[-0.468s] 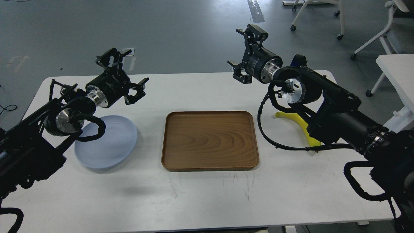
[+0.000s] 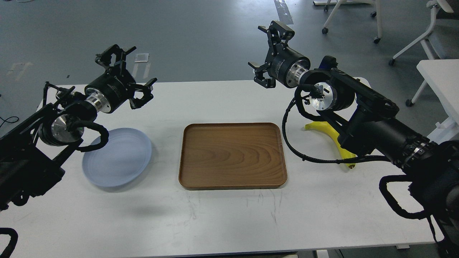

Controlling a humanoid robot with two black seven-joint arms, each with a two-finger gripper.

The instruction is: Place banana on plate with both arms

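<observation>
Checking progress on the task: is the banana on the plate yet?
No, the banana lies on the table right of the wooden tray, while the plate sits bare at the left.
</observation>
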